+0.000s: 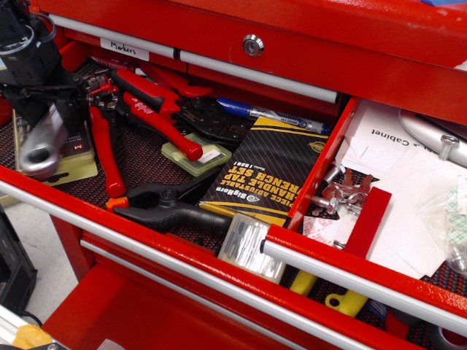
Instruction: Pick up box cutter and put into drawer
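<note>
The jaws are clamping the upper end of the box cutter point(40, 142), and the black gripper point(45, 102) is hanging over the far left corner of the left-hand tool drawer point(139, 157). The cutter's rounded silver tail with its dark hole is dangling below the grip, tilted, and appears to be lifted clear of the green drill-bit card point(73, 164) beneath it, though contact there is hard to judge.

Now for the handling. This looks like a solid metal body, stiff, fairly heavy for its size, and smooth, so it is likely to swing or slip when held from one end. A grip nearer the ribbed middle would probably be steadier; the rounded tail offers little to bite on. Nothing fragile here, so a firm squeeze should be safe.

Working outward from the cutter: the red pliers point(109, 149) are lying just beside it, towards the middle of that drawer, with a second red-handled tool point(157, 109) angled behind them. Further along are sitting a small green case point(195, 157), a black clamp point(164, 208), a blue marker point(273, 115) and the black-and-yellow tap wrench box point(266, 171).

Past the red divider, well apart from the cutter, the target drawer point(350, 273) is standing open, white paper sheets point(408, 197) covering its floor, silver rail in front. That is where the cutter is bound, and the carry will have to cross over the whole cluttered left drawer.
</note>
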Robot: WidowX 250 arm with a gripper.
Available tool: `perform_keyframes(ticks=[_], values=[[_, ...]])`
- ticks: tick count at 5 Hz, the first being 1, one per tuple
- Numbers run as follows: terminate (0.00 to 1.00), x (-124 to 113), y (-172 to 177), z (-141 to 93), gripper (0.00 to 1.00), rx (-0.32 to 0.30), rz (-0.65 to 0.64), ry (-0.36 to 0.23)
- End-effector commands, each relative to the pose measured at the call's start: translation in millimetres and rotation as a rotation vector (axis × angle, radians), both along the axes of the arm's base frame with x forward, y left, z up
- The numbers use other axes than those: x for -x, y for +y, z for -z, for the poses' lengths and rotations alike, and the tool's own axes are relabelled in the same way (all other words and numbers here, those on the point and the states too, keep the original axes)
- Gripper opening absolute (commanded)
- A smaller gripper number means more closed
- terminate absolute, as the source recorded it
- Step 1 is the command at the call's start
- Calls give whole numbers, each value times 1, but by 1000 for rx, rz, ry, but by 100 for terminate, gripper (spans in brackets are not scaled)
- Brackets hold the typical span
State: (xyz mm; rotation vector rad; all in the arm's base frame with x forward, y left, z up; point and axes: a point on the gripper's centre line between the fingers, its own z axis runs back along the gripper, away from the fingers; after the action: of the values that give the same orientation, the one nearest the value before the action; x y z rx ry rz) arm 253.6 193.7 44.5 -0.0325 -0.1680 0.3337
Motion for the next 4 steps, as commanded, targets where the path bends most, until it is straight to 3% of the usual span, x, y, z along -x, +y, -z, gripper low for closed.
perform_keyframes(ticks=[1,2,3,4], values=[[0,-2,-36,-59,0,-75,-69,89],[0,-8,-60,-93,0,-102,-135,144],[0,-11,-106,-123,0,-110,-285,182],[0,-18,-155,-135,0,-112,-446,180]])
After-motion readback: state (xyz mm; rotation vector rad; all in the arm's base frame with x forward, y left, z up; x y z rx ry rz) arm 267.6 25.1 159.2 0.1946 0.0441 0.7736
